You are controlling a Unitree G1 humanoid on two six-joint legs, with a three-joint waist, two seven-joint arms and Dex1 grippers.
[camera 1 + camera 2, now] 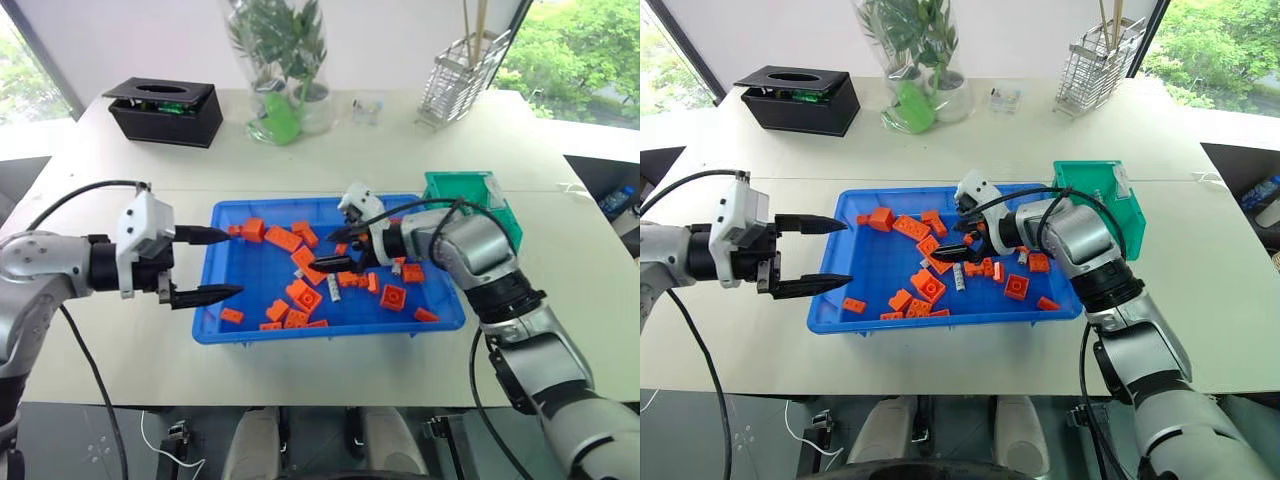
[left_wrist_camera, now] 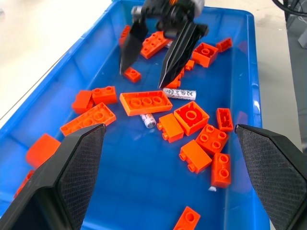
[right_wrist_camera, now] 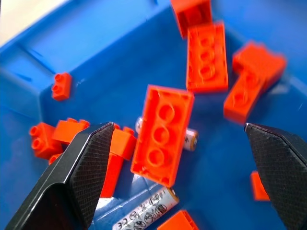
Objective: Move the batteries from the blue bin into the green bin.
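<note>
Batteries: at least three silver-grey cylinders lie loose on the floor of the blue bin (image 1: 225, 330), among scattered orange bricks (image 1: 302, 297). One battery with printed text (image 2: 179, 93) lies clear in the middle of the bin; a second battery (image 2: 147, 120) is half tucked under a long orange brick (image 2: 145, 102).

Green bin: green bin (image 1: 496, 205) stands on the tabletop (image 1: 120, 360) against the blue bin's far right corner, partly behind the right forearm; I cannot tell what is inside it.

Right pincer: right pincer (image 1: 340, 250) hangs released and holding nothing over the middle of the blue bin, tilted downward. My reading is that it is lined up for a pick of the long orange brick over the half-tucked battery.

Left pincer: left pincer (image 1: 205, 265) is released and holding nothing, at the bin's left rim, fingers pointing in over the rim. It looks placed to watch or steady, not to grasp.

Left wrist view adds: both of these batteries at once, with the right pincer's black fingers (image 2: 180, 52) above them, one tip near the lettered battery.

Right wrist view adds: a close look between its own fingers; the long brick overlaps the far battery (image 3: 190, 139), while the lettered one (image 3: 144, 211) lies unobstructed.

Head views add: the whole layout, with a black box (image 1: 165, 110), a plant vase (image 1: 285, 70) and a wire basket (image 1: 460, 75) along the far edge.
</note>
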